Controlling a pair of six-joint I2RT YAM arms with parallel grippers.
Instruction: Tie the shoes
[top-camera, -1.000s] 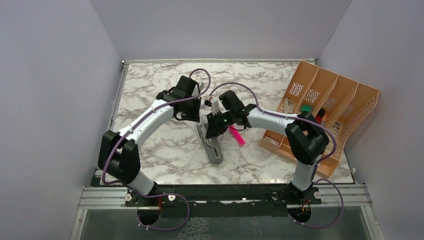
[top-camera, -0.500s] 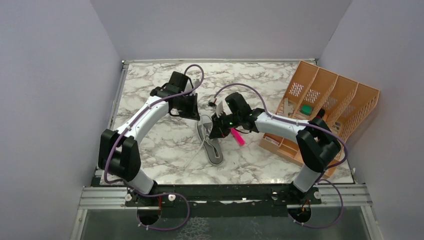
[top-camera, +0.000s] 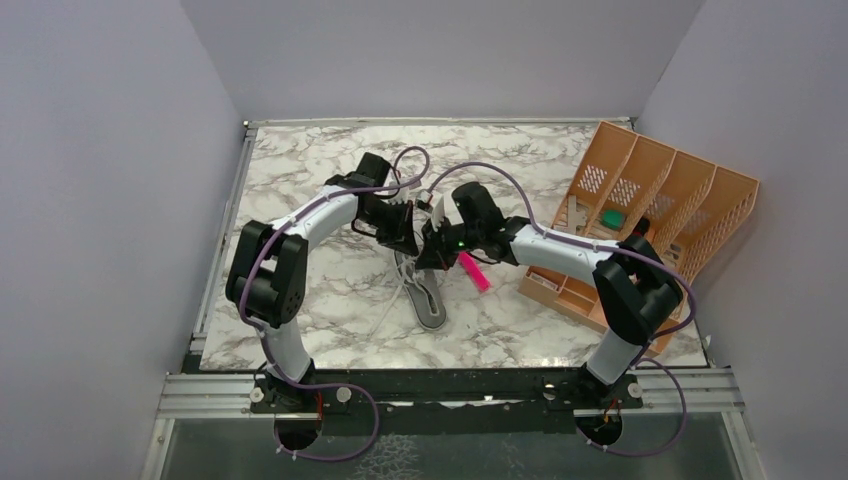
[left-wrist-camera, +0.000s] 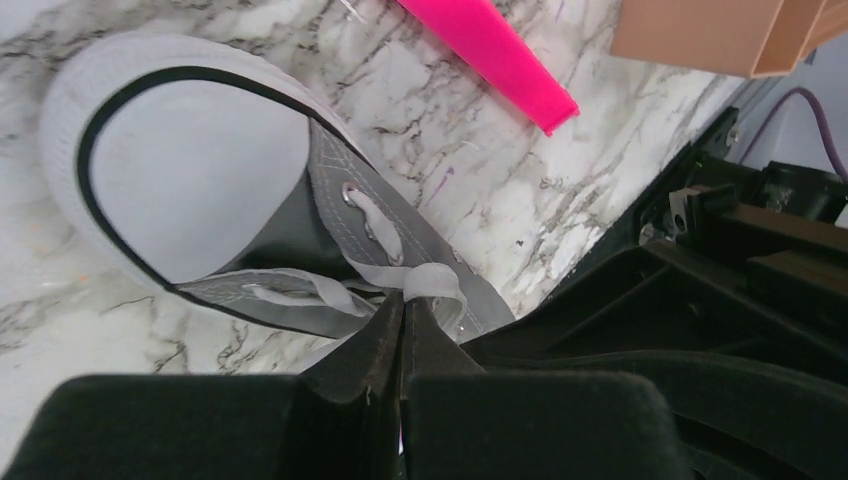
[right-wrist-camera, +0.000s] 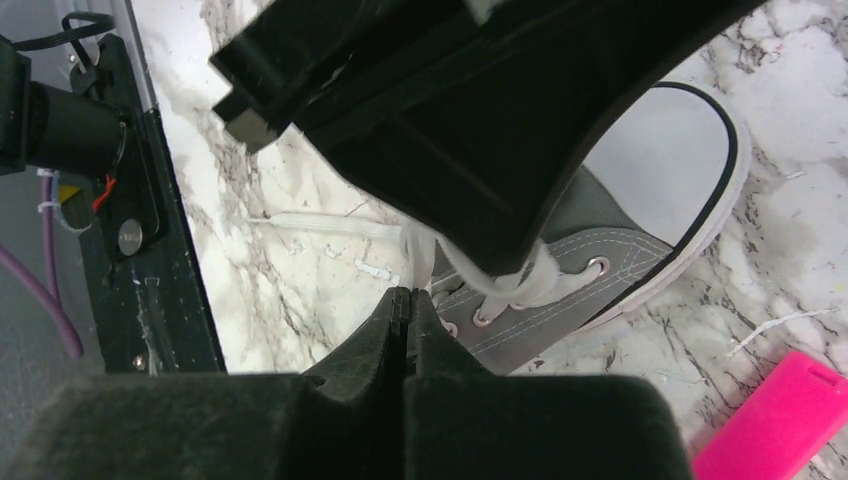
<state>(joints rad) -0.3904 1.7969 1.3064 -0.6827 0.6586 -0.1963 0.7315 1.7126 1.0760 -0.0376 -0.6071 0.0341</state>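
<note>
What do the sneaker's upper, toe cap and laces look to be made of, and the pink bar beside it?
The upper is matte grey woven fabric, likely canvas, with stitched seams and metal-looking eyelets. The toe cap is smooth and off-white, probably rubber, edged by a black line. The laces are flat white woven tape. The pink bar is smooth, uniform and sharp-edged, probably plastic.

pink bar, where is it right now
In the top view the pink bar lies flat on the marble table, just right of the grey sneaker, between it and the orange file rack.
</note>
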